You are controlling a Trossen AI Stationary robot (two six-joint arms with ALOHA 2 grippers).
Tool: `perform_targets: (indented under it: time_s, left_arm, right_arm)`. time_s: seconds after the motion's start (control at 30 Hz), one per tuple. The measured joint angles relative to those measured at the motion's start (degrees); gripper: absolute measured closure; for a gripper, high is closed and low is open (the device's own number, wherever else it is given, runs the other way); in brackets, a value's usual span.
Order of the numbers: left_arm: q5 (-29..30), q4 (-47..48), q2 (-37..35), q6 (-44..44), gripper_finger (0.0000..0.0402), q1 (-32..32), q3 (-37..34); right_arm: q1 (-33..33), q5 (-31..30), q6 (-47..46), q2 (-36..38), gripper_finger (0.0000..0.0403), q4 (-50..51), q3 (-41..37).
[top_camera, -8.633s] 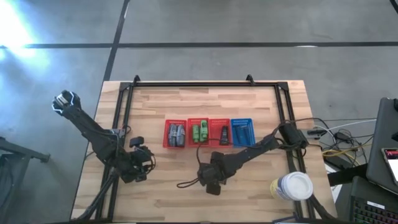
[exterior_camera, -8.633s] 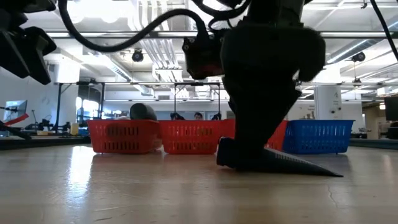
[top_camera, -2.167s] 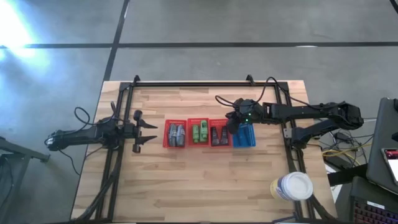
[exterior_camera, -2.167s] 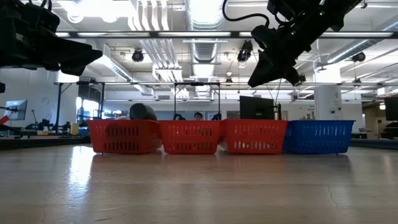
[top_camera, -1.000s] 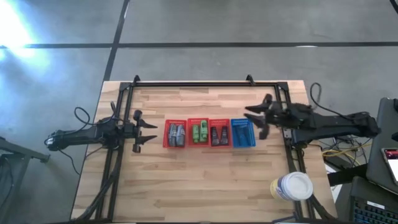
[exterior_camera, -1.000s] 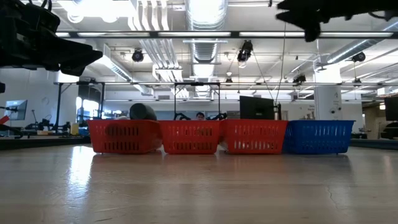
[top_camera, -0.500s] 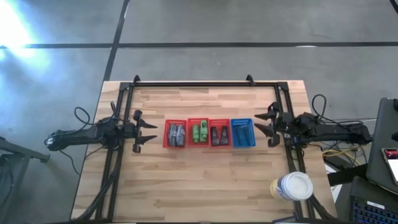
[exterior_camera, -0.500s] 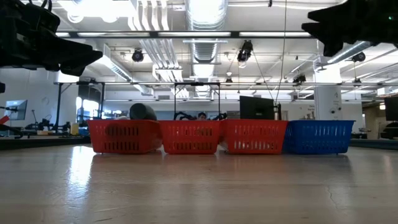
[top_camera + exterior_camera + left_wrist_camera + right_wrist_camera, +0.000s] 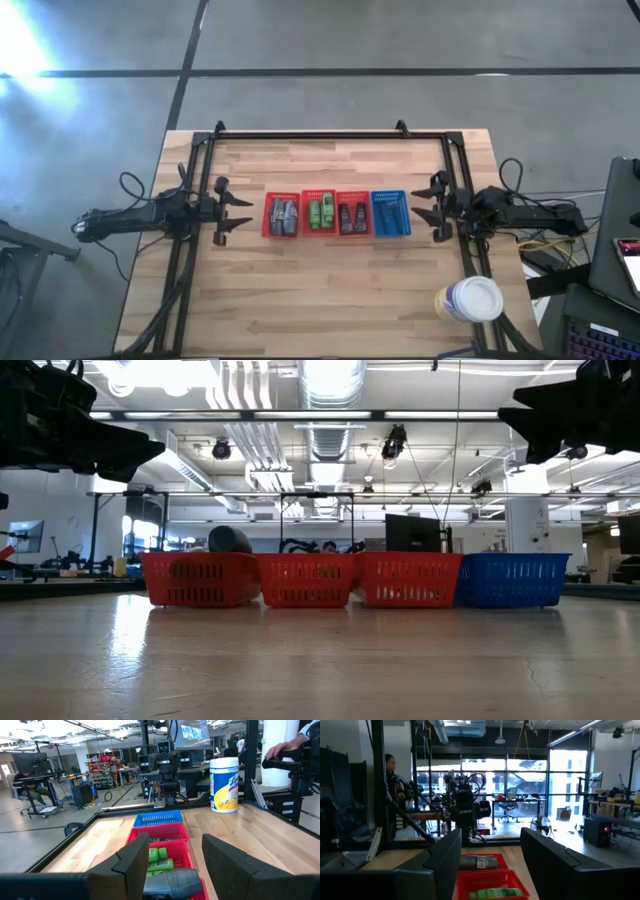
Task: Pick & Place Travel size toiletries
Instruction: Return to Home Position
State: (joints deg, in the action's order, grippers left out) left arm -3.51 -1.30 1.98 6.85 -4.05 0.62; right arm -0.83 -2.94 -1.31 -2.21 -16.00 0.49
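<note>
1. Right hand [image 9: 425,205], fingers apart and empty, has pulled back to the bench's [image 9: 330,290] 3 o'clock edge.
2. Left hand [image 9: 245,211] stays at 9 o'clock, fingers apart.
3. Toiletries [image 9: 320,214] lie in the centre baskets [image 9: 318,193], one newly added.

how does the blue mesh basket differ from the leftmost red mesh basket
Colour aside, the blue mesh basket ends the row on the right arm's side, the leftmost red mesh basket on the left arm's. The red one holds grey rounded containers, one poking above its rim; nothing tops the blue one's rim. Both are like-sized and upright.
</note>
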Motion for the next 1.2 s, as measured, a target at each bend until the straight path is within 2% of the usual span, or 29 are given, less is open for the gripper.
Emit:
perform_targets:
  time_s: [0.2, 0.53, 0.77, 1.2]
  left_arm:
    - [0.0, 0.0, 0.0, 0.0, 0.0213, 0.0, 0.0]
    - [0.0, 0.0, 0.0, 0.0, 0.0213, 0.0, 0.0]
    - [0.0, 0.0, 0.0, 0.0, 0.0213, 0.0, 0.0]
    - [0.0, 0.0, 0.0, 0.0, 0.0213, 0.0, 0.0]
  right_arm:
    - [0.8, 0.0, 1.3, 2.2, 0.0214, 5.2, 0.0]
    - [3.6, 0.1, -3.0, 2.0, 0.0243, 6.0, 0.0]
    - [3.6, 0.0, -10.3, 0.7, 0.0264, 6.0, 0.0]
    - [3.6, 0.0, -10.7, 0.2, 0.0304, 6.3, 0.0]
